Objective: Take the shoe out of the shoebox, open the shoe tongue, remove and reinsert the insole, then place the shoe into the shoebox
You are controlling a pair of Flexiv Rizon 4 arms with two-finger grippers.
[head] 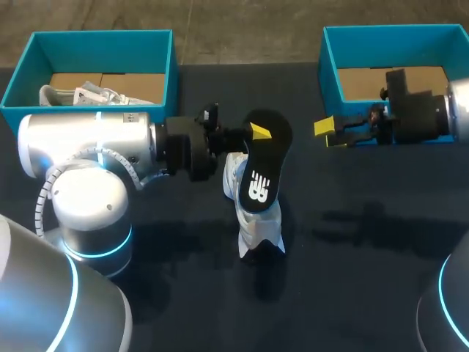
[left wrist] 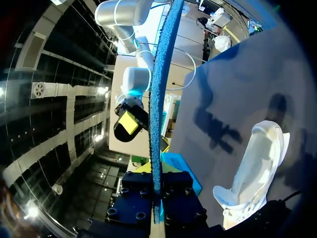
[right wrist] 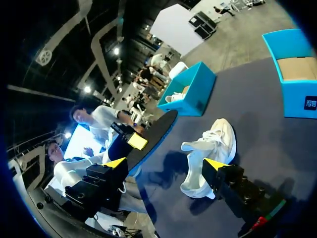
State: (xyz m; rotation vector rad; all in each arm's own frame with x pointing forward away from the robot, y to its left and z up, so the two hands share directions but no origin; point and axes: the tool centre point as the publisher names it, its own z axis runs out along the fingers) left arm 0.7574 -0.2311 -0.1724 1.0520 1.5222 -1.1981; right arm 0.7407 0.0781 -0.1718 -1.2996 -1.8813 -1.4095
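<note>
The left hand [left wrist: 156,201] is clamped on the black insole [head: 265,158], holding it on edge between its 2 fingers. The white shoe [head: 253,220] sits on the dark tabletop [head: 352,279] just under that hand. The right hand [head: 330,135] hangs facing the insole, near it but apart, its fingers spread wide with nothing in them. A teal shoebox [head: 396,48] stands close behind it.
</note>
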